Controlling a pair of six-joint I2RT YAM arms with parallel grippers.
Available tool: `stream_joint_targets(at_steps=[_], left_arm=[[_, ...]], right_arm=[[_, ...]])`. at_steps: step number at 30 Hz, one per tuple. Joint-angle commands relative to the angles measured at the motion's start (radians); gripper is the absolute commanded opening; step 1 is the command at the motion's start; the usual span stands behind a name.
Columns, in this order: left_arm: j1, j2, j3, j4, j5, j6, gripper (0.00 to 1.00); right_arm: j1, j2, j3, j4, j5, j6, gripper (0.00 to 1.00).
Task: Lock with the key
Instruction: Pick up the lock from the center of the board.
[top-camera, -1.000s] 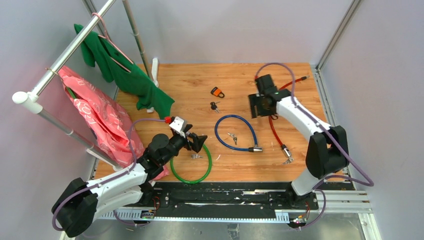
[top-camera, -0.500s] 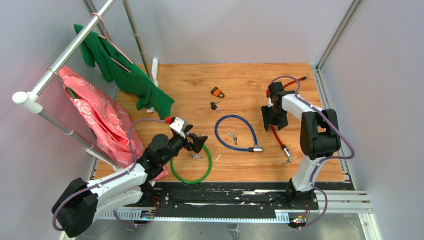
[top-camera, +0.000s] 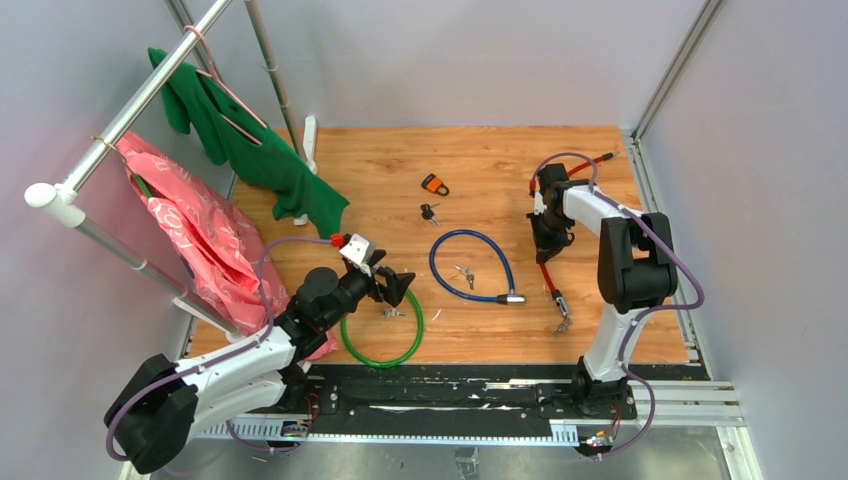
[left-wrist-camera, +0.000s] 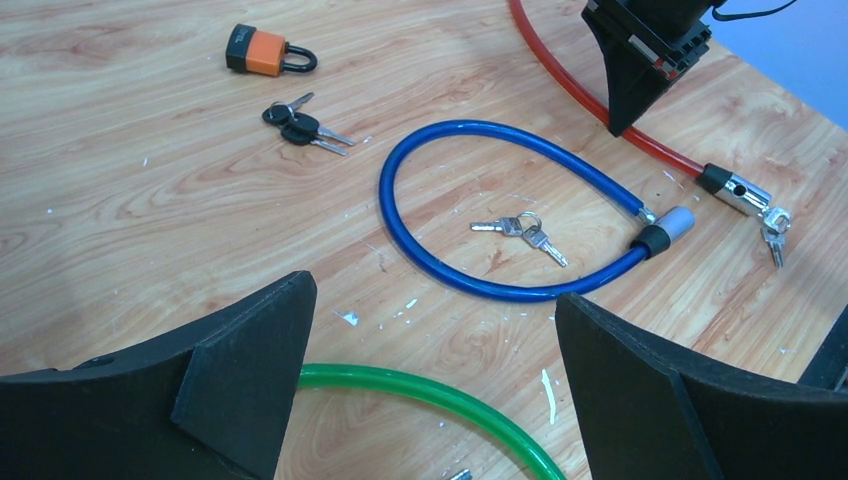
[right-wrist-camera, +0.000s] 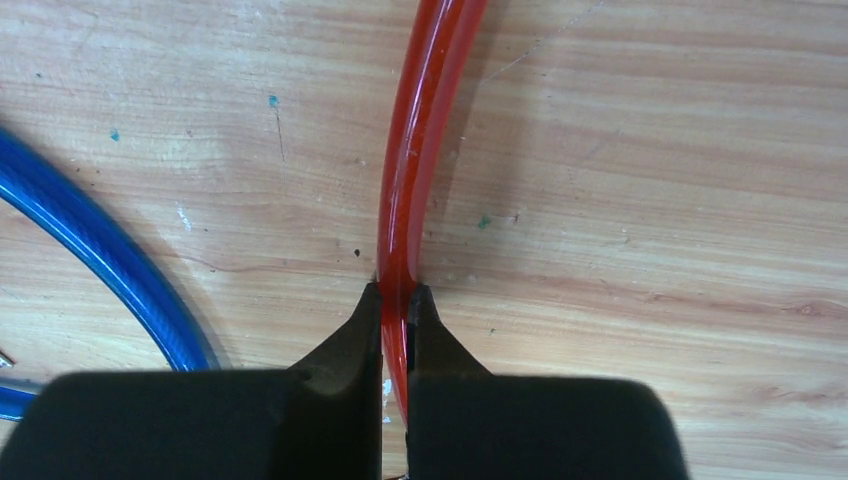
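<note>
The wooden worktop (top-camera: 480, 160) fills the centre of the top view. A garment rack (top-camera: 130, 110) stands at the upper left and carries a green garment (top-camera: 250, 150) and a pink garment (top-camera: 200, 235).

The left gripper (top-camera: 400, 288) hangs at lower centre-left, over the far edge of the green cable lock (top-camera: 418, 325). Its jaws stand fully apart and hold nothing. In the left wrist view the gripper (left-wrist-camera: 435, 300) frames the worktop between its two black fingers.

The right gripper (top-camera: 548, 245) points down at centre right. Its jaws are closed on the red cable lock (right-wrist-camera: 425, 120), pinching the cable between both tips.

The red cable lock runs from the upper right down to the lower right. Its metal lock head (left-wrist-camera: 735, 188) lies on the worktop with a key bunch (left-wrist-camera: 773, 235) hanging from it.

The blue cable lock (top-camera: 433, 262) forms a loop at centre. A silver key pair (left-wrist-camera: 520, 230) lies inside that loop.

The orange padlock (top-camera: 435, 185) lies above centre. The black-headed keys (top-camera: 429, 212) lie just below it, apart from it.
</note>
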Motion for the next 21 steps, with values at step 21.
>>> stream_joint_targets(at_steps=[21], left_arm=[[0.01,0.006,0.001,0.014,0.06,-0.012,0.99]], right_arm=[[-0.013,-0.588,-0.299,0.331,-0.179,0.154,0.0]])
